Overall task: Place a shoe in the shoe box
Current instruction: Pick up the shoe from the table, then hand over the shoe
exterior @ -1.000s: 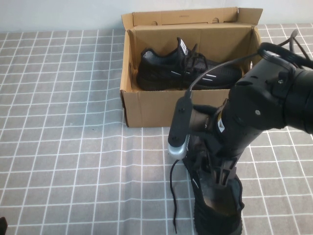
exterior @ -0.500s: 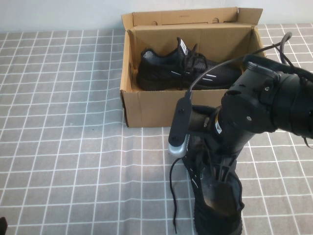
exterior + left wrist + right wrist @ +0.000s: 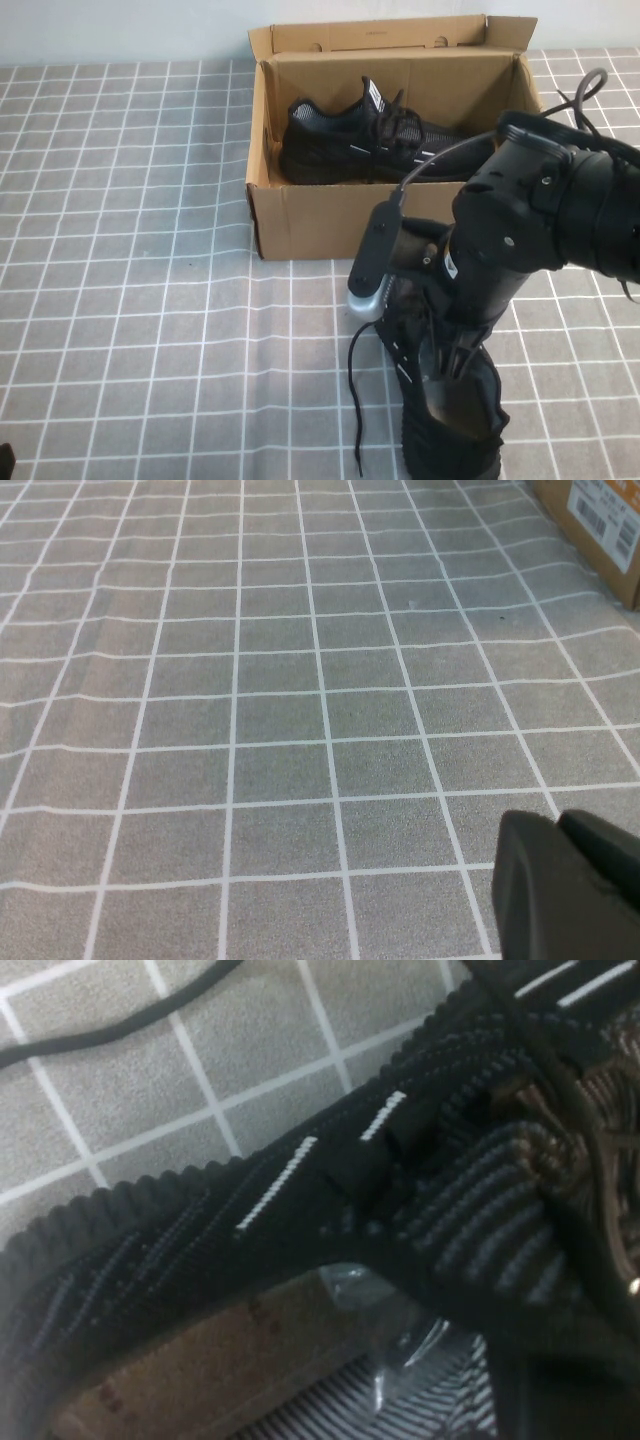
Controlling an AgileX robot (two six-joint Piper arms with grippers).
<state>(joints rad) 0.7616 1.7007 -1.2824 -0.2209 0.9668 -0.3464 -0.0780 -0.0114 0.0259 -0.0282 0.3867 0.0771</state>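
The shoe (image 3: 450,420), a black mesh sneaker with thin white stripes, lies on the cloth in front of the shoe box (image 3: 300,215), heel toward me. My right gripper (image 3: 455,360) reaches down into its opening and is shut on the collar wall. In the right wrist view the shoe's collar (image 3: 300,1210) crosses the jaws, with a striped lining inside the shoe. The brown cardboard box stands open, lid flap up. My left gripper (image 3: 560,825) is shut and hovers over bare cloth at the near left.
A matching black sneaker (image 3: 370,145) sits upright inside the box, along the back. A loose lace (image 3: 355,400) trails from the held shoe onto the grey checked cloth (image 3: 130,250). A labelled box corner (image 3: 600,520) shows in the left wrist view.
My right gripper has closed on the shoe's collar, and the shoe's heel has shifted slightly right. The left arm has not moved.
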